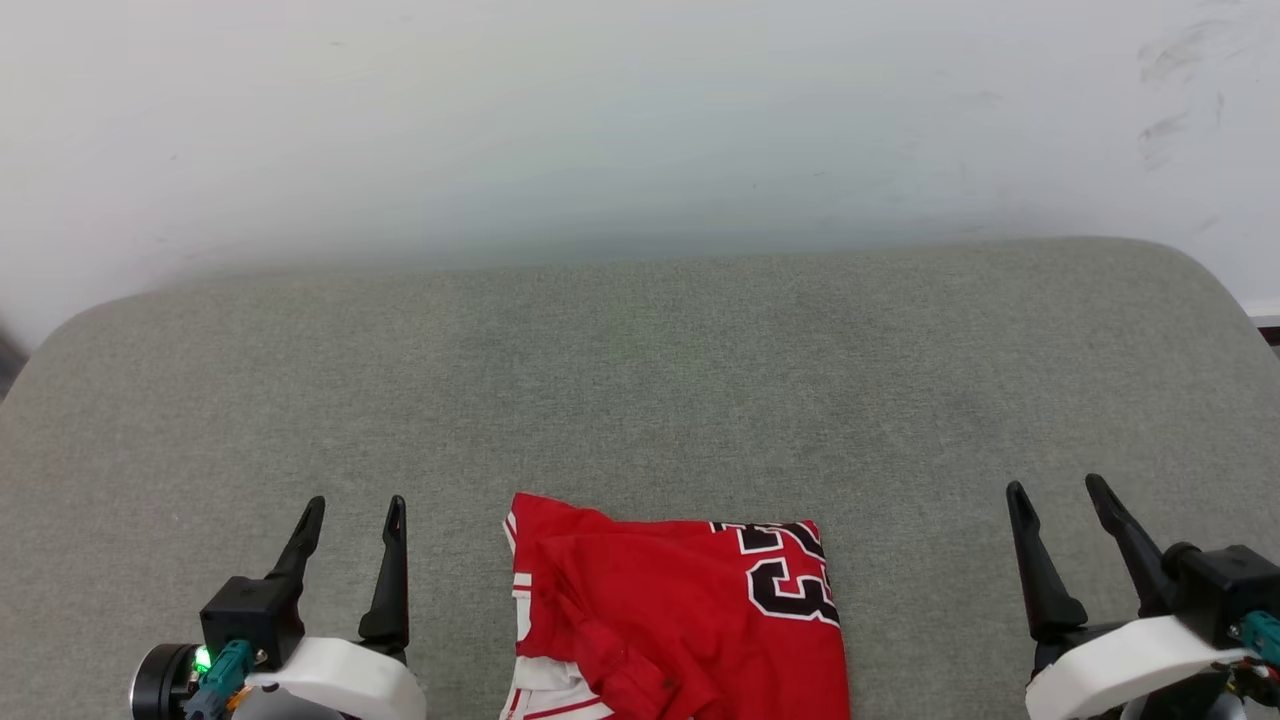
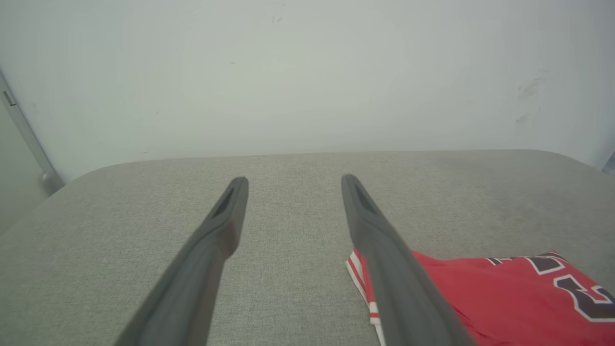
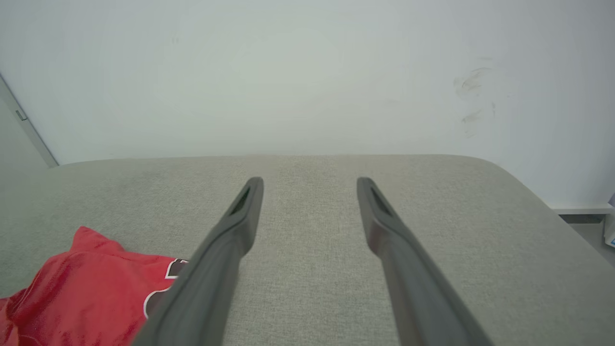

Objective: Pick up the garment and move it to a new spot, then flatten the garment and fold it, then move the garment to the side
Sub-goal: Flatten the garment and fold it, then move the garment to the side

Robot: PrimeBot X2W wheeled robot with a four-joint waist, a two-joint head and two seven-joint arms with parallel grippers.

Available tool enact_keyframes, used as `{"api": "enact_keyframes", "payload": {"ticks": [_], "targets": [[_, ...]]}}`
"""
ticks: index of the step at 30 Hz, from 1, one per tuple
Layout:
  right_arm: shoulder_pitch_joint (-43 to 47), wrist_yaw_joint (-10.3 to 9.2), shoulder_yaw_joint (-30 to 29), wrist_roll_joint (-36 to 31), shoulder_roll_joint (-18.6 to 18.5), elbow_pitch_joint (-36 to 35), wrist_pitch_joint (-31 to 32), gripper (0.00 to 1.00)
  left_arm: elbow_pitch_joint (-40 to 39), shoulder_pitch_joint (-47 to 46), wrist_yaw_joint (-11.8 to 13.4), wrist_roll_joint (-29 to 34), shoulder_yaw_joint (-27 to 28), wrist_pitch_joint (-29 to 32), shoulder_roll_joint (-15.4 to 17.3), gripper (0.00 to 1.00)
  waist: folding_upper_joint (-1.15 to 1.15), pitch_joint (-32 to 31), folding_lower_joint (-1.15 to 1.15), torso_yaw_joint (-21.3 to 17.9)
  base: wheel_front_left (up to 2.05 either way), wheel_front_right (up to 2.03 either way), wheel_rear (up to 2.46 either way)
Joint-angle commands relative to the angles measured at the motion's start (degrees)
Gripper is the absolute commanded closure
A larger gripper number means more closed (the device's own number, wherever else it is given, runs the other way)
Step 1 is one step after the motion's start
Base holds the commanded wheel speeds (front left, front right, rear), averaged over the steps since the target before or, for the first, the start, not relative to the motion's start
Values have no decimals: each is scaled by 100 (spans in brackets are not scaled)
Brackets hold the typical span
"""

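Note:
The garment (image 1: 680,615), a red jersey with white panels, striped trim and black white-outlined lettering, lies folded into a rough rectangle at the near middle of the grey cushioned surface (image 1: 640,380). Its lower part runs off the bottom of the head view. My left gripper (image 1: 355,510) stands open to the garment's left, apart from it and holding nothing. My right gripper (image 1: 1060,490) stands open well to its right, also empty. In the left wrist view the garment (image 2: 504,298) lies to the right of my open left gripper (image 2: 293,180). The right wrist view has the garment (image 3: 86,293) at lower left of my open right gripper (image 3: 310,181).
A white wall (image 1: 640,120) rises right behind the cushion's rounded far edge. The cushion falls away at its rounded left and right corners. A grey door frame (image 2: 29,139) stands at the far left, and floor with a white ledge (image 3: 581,209) shows past the right edge.

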Motion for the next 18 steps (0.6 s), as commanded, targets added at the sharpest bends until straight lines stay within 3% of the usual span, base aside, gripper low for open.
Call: {"api": "enact_keyframes", "payload": {"ticks": [1,12,18], "targets": [[148,-4,7,-60,41,-107,75,0,25,95,-13,46,31,-36,1,0,0,-21,0,-14,0,0,0],[224,-3,54,-53,110,-413,367,0,71,51,-101,109,195,-28,-74,0,0,-8,0,-58,0,0,0],[110,-4,-154,506,102,-264,890,0,56,97,-129,132,352,-29,-181,0,0,17,0,-73,0,0,0]]}}
